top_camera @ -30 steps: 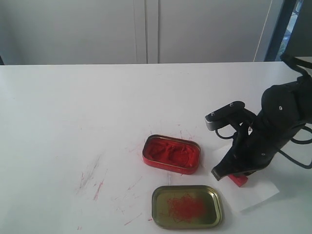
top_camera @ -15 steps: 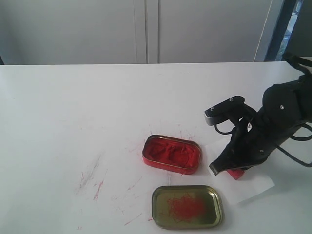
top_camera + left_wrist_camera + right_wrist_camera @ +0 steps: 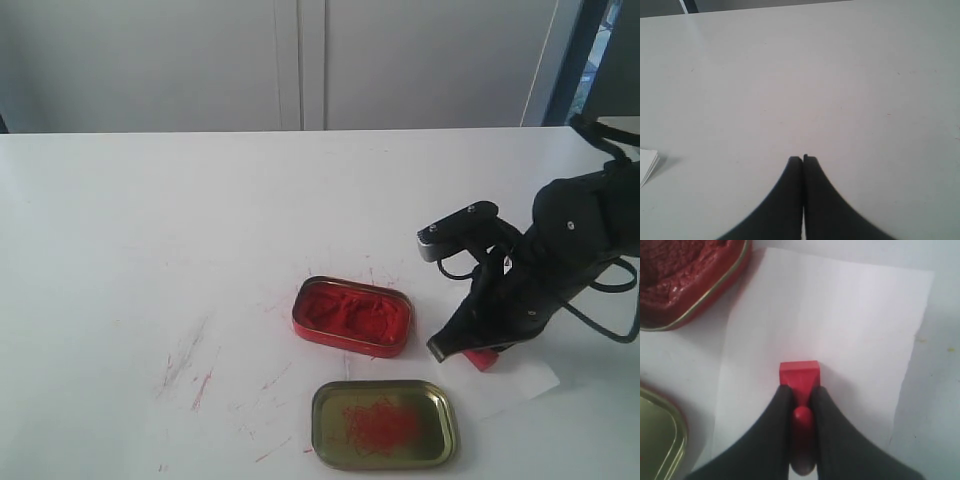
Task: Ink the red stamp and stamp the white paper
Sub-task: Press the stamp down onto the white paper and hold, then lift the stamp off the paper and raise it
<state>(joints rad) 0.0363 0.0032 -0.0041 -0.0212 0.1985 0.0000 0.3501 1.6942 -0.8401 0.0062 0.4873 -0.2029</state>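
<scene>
The right gripper point(image 3: 801, 392) is clamped on the knob of the stamp point(image 3: 799, 374). The stamp's long axis runs out along the fingers, square base leading, over the paper point(image 3: 840, 310). The ink tin point(image 3: 352, 315) lies just left of the gripper, with the lid point(image 3: 384, 424) nearer. Only the wrist view shows the grip; the exterior view shows just a red corner under the arm. Whether the base touches the paper is unclear. The left gripper point(image 3: 803, 161), fingers together and empty, hangs over bare counter point(image 3: 840, 75), so the right arm is judged nearer.
</scene>
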